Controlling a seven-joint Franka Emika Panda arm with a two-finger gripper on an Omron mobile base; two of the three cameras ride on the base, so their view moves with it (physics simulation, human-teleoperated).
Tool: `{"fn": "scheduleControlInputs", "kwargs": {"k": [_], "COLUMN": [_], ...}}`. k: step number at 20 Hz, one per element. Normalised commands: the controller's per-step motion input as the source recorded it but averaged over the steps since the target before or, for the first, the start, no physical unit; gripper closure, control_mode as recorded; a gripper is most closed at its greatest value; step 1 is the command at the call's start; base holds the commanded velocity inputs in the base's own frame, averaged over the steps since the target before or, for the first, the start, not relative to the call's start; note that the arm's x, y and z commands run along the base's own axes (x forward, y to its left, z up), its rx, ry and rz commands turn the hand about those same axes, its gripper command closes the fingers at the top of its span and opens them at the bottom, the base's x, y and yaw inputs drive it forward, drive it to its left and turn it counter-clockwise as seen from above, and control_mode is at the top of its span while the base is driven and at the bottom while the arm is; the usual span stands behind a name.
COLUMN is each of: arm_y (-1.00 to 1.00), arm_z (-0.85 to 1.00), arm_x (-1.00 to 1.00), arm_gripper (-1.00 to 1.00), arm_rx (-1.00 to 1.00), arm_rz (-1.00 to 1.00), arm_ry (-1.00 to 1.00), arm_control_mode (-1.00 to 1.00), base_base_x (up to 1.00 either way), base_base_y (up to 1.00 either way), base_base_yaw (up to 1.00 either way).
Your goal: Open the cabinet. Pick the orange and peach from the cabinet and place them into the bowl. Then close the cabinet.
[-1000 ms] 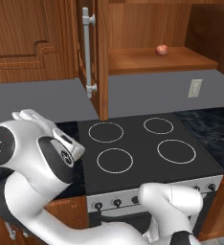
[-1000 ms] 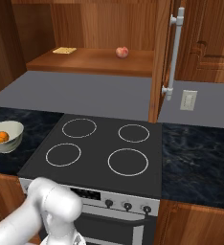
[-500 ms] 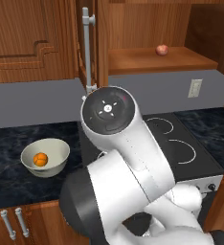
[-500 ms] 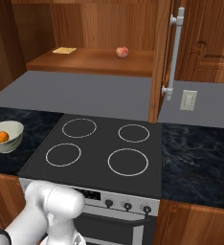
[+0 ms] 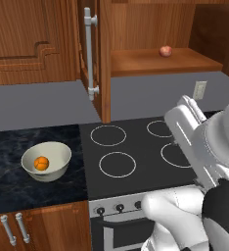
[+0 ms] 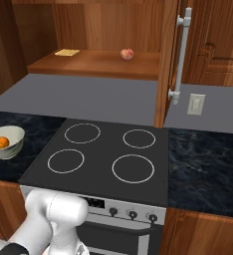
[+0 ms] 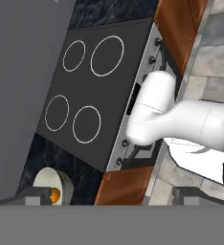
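Observation:
The cabinet (image 5: 105,59) stands open, and its door with the silver bar handle (image 5: 89,54) juts toward me. The peach (image 5: 165,50) rests on the wooden shelf (image 6: 98,63), also seen as the peach (image 6: 127,54) from the right. The orange (image 5: 41,163) lies inside the cream bowl (image 5: 46,160) on the dark counter left of the stove; from the right base camera the bowl (image 6: 8,133) holds the orange (image 6: 2,142) too. My gripper (image 7: 114,196) is open and holds nothing. It looks down from high over the stove, with the bowl (image 7: 47,181) below it.
A black stove (image 5: 136,147) with several burner rings fills the middle. A flat yellow item (image 6: 67,52) lies at the shelf's left end. A wall outlet (image 6: 195,104) sits right of the open door. My white arm (image 5: 199,142) rises over the stove's right side.
My arm has swung from the left and middle of the left base view to the right, uncovering the bowl. The jaws stay wide open. Fruit and bowl have not moved.

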Motion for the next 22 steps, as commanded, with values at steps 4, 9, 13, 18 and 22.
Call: {"fn": "scheduleControlInputs", "kwargs": {"k": [4, 9, 13, 18, 22], "arm_y": [-1.0, -1.0, -0.78, -0.2, 0.11], "arm_z": [0.31, 0.26, 0.57, 0.09, 0.0], "arm_x": [-0.81, -0.18, 0.0, 0.0, 0.0], "arm_gripper": [-1.0, -1.0, -1.0, -1.0, -1.0], "arm_rx": [0.08, 0.07, 0.1, -0.1, -0.32], "arm_rz": [0.03, 0.27, 0.42, 0.47, 0.3], "arm_ry": [0.0, 0.0, 0.0, -0.01, -0.03], "arm_control_mode": [-1.0, -1.0, -1.0, -1.0, -1.0], "base_base_x": [0.0, 0.0, 0.0, 0.0, 0.0], "base_base_y": [0.0, 0.0, 0.0, 0.0, 0.0], "base_base_yaw": [0.0, 0.0, 0.0, 0.0, 0.0]}}
